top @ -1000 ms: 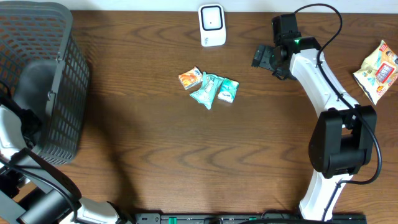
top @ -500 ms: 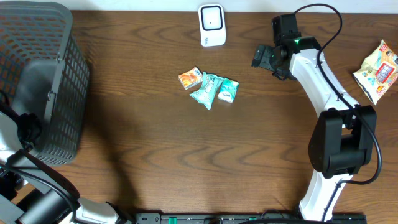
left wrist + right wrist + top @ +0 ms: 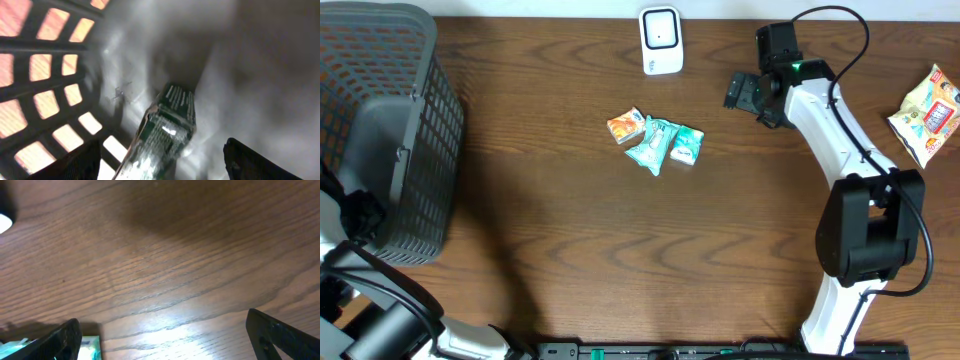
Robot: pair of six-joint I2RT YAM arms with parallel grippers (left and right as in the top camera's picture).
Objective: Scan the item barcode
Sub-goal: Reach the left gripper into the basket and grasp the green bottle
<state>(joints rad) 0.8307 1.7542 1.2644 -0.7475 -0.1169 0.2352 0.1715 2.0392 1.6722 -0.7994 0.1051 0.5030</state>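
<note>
A mesh basket [image 3: 420, 150] stands at the desk's [image 3: 570, 260] left edge, and the left arm reaches into it. In the left wrist view the left end effector [image 3: 162, 147] stands wide over the basket floor. A dark green packet [image 3: 167, 125] lies slanted between its fingers. The packet's lower end is just beside the left finger [image 3: 75, 165] and well clear of the right one; whether the left finger touches it cannot be told. The packet is not gripped.

Mid-desk lie three sachets close together: an orange one [image 3: 626, 126], a teal one [image 3: 650, 145] and a teal-and-white one [image 3: 686, 146]. Behind them, at the far edge, stands the white scanner [image 3: 660, 40].

To the right of the scanner the right end effector [image 3: 745, 92] hovers above bare wood, jaws spread wide and holding nothing. Its wrist view shows only desk grain between the fingers, with a teal sachet corner at the lower left.

Near the right edge lies a snack bag [image 3: 927, 112], well apart from everything else.
</note>
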